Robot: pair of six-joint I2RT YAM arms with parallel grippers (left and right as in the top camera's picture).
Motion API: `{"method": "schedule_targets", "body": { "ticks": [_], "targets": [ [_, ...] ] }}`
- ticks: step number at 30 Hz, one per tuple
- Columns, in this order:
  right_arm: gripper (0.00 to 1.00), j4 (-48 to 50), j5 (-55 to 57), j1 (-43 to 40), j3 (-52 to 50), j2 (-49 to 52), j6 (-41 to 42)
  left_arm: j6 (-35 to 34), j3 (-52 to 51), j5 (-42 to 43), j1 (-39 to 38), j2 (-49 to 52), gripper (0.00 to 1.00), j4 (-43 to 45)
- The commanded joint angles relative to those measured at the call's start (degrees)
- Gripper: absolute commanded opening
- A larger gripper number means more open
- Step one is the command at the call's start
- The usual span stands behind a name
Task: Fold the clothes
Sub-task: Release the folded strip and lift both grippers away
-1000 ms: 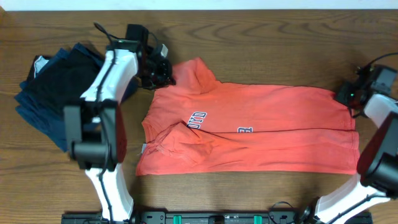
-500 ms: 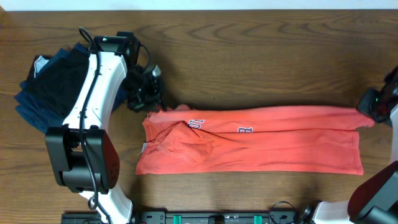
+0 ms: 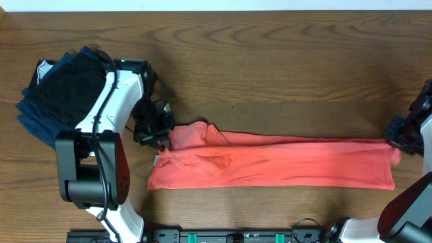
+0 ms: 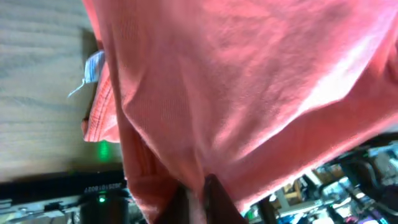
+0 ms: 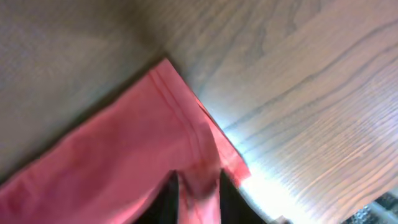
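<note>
Along the desk's near edge, the coral T-shirt (image 3: 270,162) lies as 1 long band, its far half doubled over toward the front. The left gripper (image 3: 160,133) is closed on the folded layer at the band's left end. The right gripper (image 3: 399,140) is letting go of the hem corner near the right edge. The left grip takes only thin cloth, so an uneven pull could slip a corner free or skew the fold, and the bunched left end may crease. The chest lettering is hidden. A white neck tag (image 4: 93,65) shows but is unreadable.

The T-shirt (image 3: 283,162) is matt, fine-knit cloth; the table (image 3: 270,67) smooth grained wood, slightly glossy
</note>
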Motion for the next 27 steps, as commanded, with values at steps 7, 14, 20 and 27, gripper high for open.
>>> {"method": "schedule_targets", "body": {
  "ticks": [7, 14, 20, 27],
  "targets": [
    [0.53, -0.4, -3.0, -3.8, -0.8, 0.2, -0.9, 0.4, -0.8, -1.3, 0.0, -0.1, 0.36, -1.8],
    [0.68, -1.1, -9.1, -6.3, -0.9, 3.5, -6.8, 0.3, 0.4, -1.0, 0.0, -0.1, 0.35, 0.4],
    [0.79, -1.1, -9.1, -8.8, -0.9, 9.5, -10.5, 0.4, 0.3, 4.0, -0.5, -0.1, 0.35, 5.5],
    [0.82, 0.8, -10.7, -9.3, -0.9, 16.7, -12.3, 0.3, 0.0, 5.1, -4.5, -0.1, 0.36, 12.3]
  ]
}}
